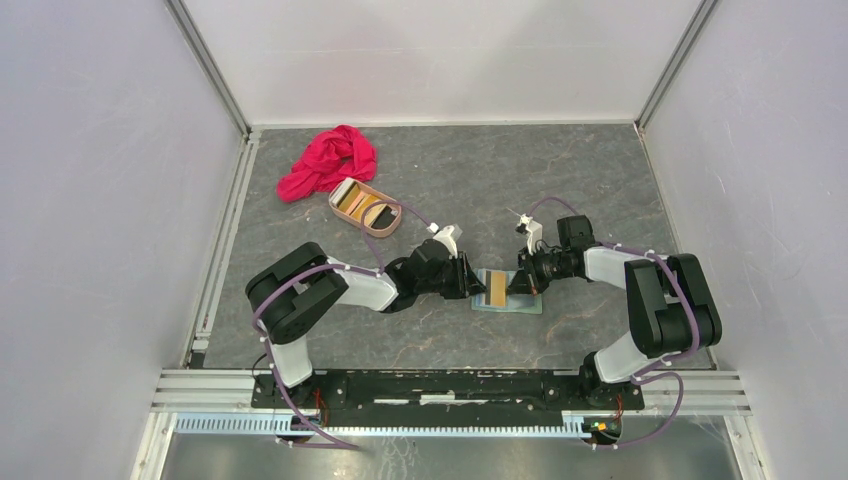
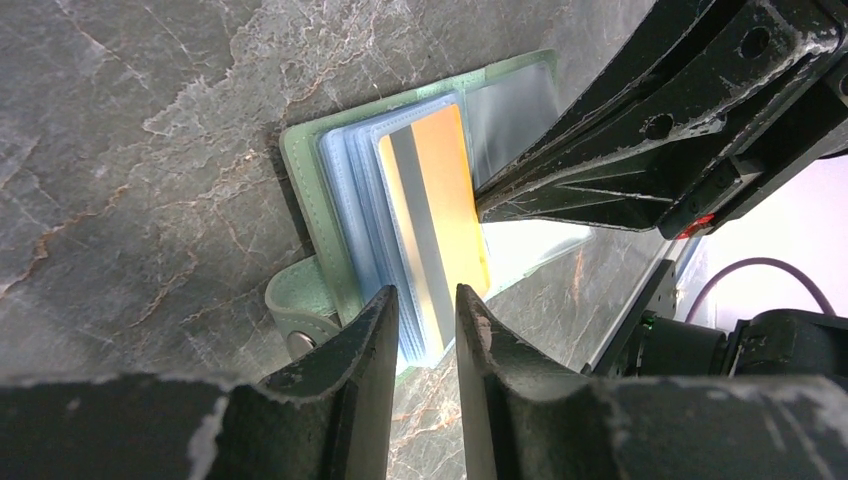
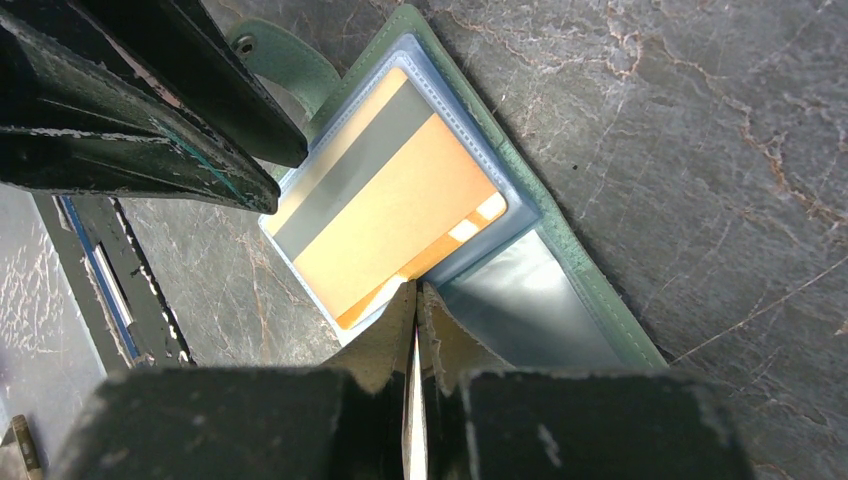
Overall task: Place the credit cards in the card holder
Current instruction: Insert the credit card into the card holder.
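Observation:
The sage-green card holder [image 1: 525, 303] lies open on the table between my two grippers. An orange-gold credit card [image 2: 440, 200] with a dark stripe sits in its pale blue sleeves [image 3: 390, 210]. My left gripper [image 2: 428, 300] is open, its fingers astride the near edge of the sleeves beside the snap tab [image 2: 300, 300]. My right gripper [image 3: 416, 290] is shut, with a thin silvery-white strip of the holder seen between the fingers. Its tips rest at the orange card's edge, over the holder's fold. In the top view the grippers meet over the holder [image 1: 468, 280] [image 1: 515, 283].
A pinkish-tan oval tray [image 1: 385, 228] stands behind the left arm with an orange card [image 1: 352, 203] and a dark one [image 1: 375, 212] in it. A red cloth [image 1: 328, 162] lies crumpled at the back left. White walls enclose the table.

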Robot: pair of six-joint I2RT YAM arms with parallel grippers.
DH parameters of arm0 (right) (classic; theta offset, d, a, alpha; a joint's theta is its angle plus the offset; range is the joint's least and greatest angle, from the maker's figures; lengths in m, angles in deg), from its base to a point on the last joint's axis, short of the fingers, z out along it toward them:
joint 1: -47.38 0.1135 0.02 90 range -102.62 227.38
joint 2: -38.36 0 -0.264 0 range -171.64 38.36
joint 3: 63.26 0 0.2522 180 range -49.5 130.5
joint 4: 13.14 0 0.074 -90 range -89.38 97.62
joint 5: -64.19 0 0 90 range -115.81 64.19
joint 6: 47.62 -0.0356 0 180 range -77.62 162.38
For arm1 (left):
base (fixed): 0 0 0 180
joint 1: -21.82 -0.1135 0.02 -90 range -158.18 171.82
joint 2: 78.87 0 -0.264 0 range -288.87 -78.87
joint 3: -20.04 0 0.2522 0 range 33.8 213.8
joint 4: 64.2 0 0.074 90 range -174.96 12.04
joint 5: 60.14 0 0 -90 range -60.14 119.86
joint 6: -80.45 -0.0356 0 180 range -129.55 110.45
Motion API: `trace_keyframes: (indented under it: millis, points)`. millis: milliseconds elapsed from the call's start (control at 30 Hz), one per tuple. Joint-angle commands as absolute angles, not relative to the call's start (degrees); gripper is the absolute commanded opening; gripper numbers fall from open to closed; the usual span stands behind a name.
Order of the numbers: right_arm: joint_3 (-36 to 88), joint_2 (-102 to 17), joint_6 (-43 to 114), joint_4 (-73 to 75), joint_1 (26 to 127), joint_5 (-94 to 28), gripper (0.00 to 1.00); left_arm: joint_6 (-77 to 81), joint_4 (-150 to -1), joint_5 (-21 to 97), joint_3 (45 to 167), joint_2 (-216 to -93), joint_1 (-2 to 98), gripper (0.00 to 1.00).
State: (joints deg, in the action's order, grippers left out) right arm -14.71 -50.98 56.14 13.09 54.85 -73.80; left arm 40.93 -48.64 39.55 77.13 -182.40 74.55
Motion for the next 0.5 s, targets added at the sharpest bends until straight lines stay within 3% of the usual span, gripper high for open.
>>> trace_keyframes:
  millis: [0, 467]
  points:
    - [-14.56, -52.98, 57.94, 12.48, 55.11, -68.25, 0.07, 44.13, -46.16, 40.78, 77.61, -182.15, 74.36, 0.34]
    - [-14.61, -52.9, 57.94, 12.61, 55.06, -68.41, 0.07, 44.8, -44.26, 42.5, 77.44, -181.83, 74.38, 0.33]
